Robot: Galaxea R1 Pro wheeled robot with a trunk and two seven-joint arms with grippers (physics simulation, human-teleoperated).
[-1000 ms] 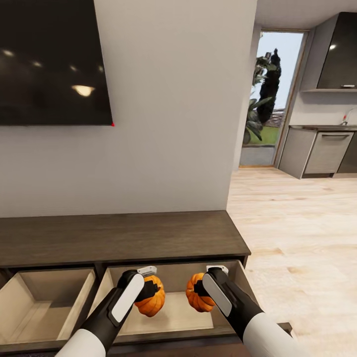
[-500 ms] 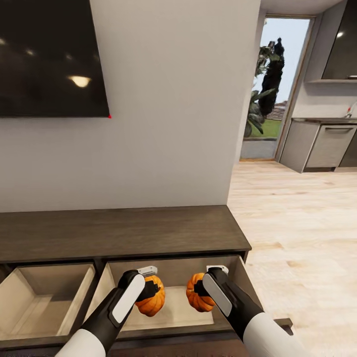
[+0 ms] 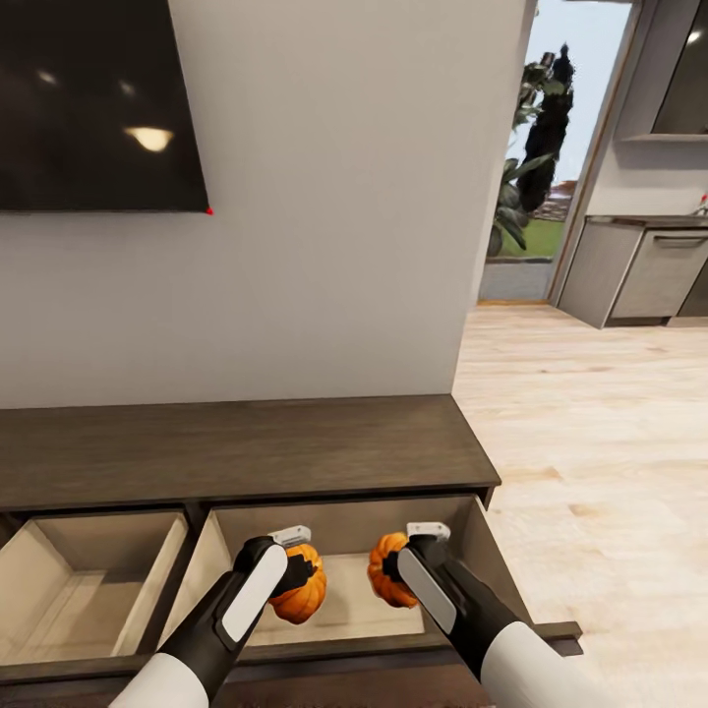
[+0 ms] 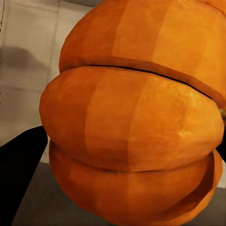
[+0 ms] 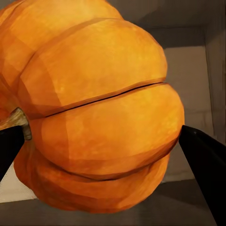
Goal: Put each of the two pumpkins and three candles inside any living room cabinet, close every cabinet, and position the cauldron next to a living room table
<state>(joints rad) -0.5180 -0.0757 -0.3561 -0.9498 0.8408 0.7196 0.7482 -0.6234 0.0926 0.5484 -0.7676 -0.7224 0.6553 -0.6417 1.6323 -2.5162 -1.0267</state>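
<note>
Wall: a plain pale wall (image 3: pixel 334 197) rises behind the unit, with a dark screen (image 3: pixel 98 98) mounted on it.
Floor: light wood floor (image 3: pixel 600 433) runs off toward a kitchen and a glazed door.
Cabinet: the long dark-brown cabinet (image 3: pixel 246 452) sits in front of me with two pale-lined compartments open, side by side.
My left arm: my left gripper (image 3: pixel 295 570) hangs over the right-hand open compartment (image 3: pixel 344 600), its jaws clamped on a pumpkin.
My right arm: my right gripper (image 3: pixel 401 568) hangs over that same compartment, jaws clamped on the other one.
Left pumpkin: the left pumpkin (image 3: pixel 303 588) is in the air above the compartment floor; my black fingertips (image 4: pixel 19 165) press its ribbed flanks.
Right pumpkin: the right pumpkin (image 3: pixel 385 572) hangs near the first, apart from it, with my fingertips (image 5: pixel 207 160) on both sides.
</note>
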